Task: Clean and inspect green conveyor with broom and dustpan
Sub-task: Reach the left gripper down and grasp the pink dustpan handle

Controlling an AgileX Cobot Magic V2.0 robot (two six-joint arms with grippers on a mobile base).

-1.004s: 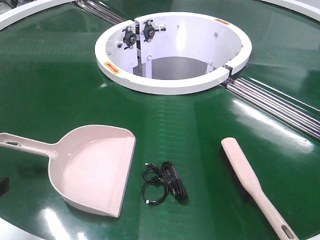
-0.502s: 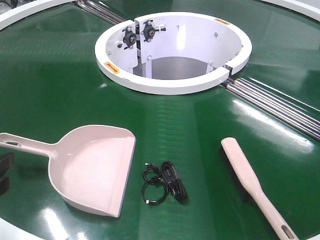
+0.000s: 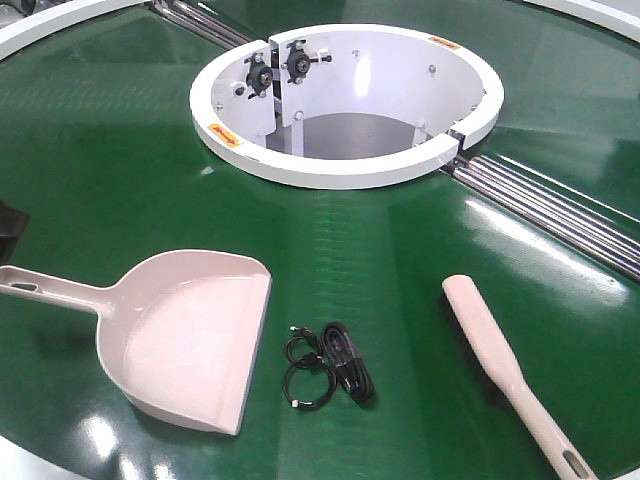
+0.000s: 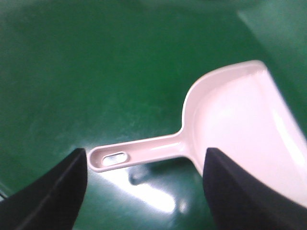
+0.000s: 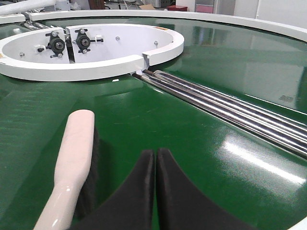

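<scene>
A pale pink dustpan (image 3: 190, 335) lies on the green conveyor (image 3: 100, 170) at the front left, its handle (image 3: 45, 288) pointing left. A pink hand broom (image 3: 500, 360) with dark bristles lies at the front right. My left gripper (image 4: 144, 189) is open and empty above the dustpan's handle (image 4: 139, 152), its dark fingers (image 4: 48, 196) wide apart; in the front view only a sliver of it (image 3: 8, 225) shows at the left edge. My right gripper (image 5: 155, 153) is shut and empty, held nearly level above the belt, with the broom (image 5: 74, 158) ahead to its left.
A coiled black cable (image 3: 330, 365) lies between dustpan and broom. A white ring housing (image 3: 345, 165) with a central opening stands at the back middle. Steel rollers (image 3: 560, 210) run in a slot to the right, also in the right wrist view (image 5: 225, 108).
My left gripper has moved along the left edge of the front view, from in front of the dustpan's handle to beyond it. Dustpan, broom and cable have not moved.
</scene>
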